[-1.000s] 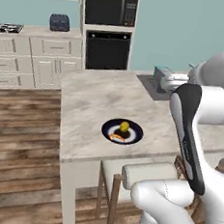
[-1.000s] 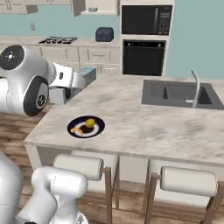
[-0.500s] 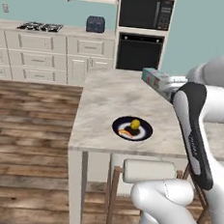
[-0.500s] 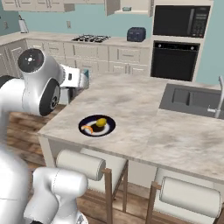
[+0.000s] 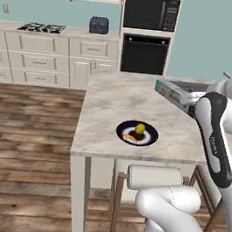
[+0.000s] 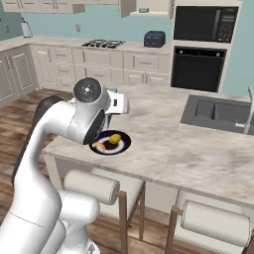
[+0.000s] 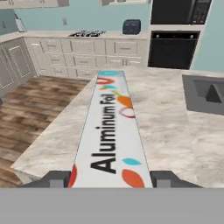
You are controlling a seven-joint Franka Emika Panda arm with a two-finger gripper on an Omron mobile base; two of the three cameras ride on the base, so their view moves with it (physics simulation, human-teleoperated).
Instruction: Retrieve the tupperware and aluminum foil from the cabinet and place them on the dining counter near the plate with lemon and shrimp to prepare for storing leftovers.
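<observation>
In the left base view we see the aluminum foil (image 5: 176,93) carried above the far right part of the dining counter (image 5: 108,117), its long axis running away from the arm toward the room's back. The plate with lemon and shrimp (image 5: 137,133) lies nearer the table's front edge, to the left of the box.

In the right base view the arm hides most of the box; the plate (image 6: 111,143) sits just below and beside the hand, with bare marble to its right toward the sink (image 6: 218,113).

In the hand view our jaws (image 7: 111,178) grip the box (image 7: 112,131) across its width, one fingertip at each side, and it points straight ahead over the table. We judge the set-down needs the box drawn back and turned, then a lowering to the right of the plate.
</observation>
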